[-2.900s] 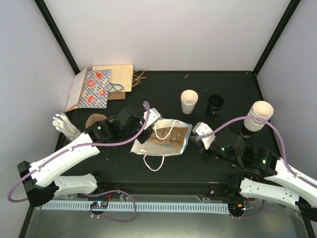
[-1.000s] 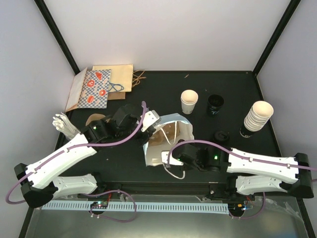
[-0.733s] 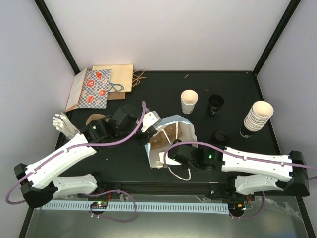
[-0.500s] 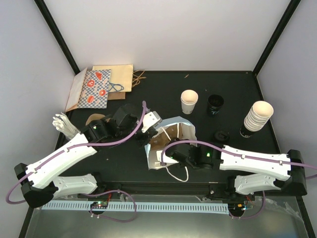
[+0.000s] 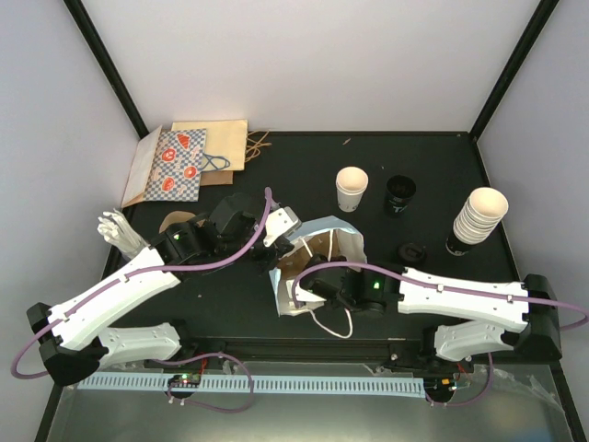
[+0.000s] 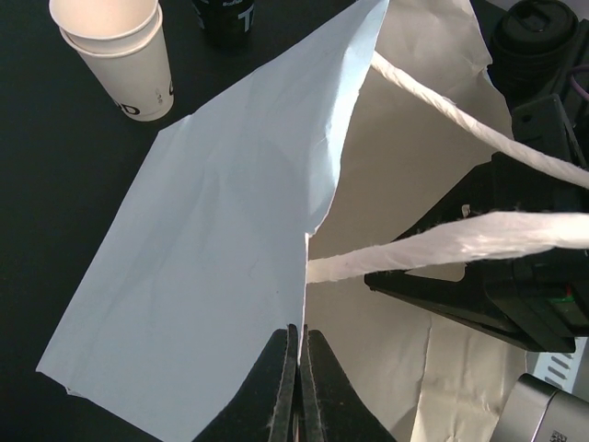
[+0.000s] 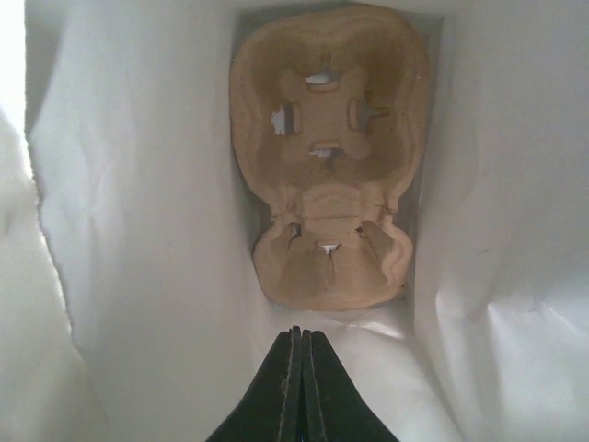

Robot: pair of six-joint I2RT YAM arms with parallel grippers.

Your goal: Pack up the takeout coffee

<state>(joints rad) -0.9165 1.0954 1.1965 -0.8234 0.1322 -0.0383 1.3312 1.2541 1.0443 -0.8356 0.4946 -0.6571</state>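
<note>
Cream paper cup [image 5: 352, 188] well apart from both jaws, outside bag [image 5: 324, 224]

Little can be read: in the left wrist view the black cup [image 6: 224, 18] carries white lettering that starts with a bold "T", and the letters after it are cut off or blurred. The white paper cup [image 6: 115, 60] beside it bears a small dark print low on its side, too small to make out.

cream-white tapered paper cup [image 5: 352, 189], upright, open-topped, standing far centre
</note>
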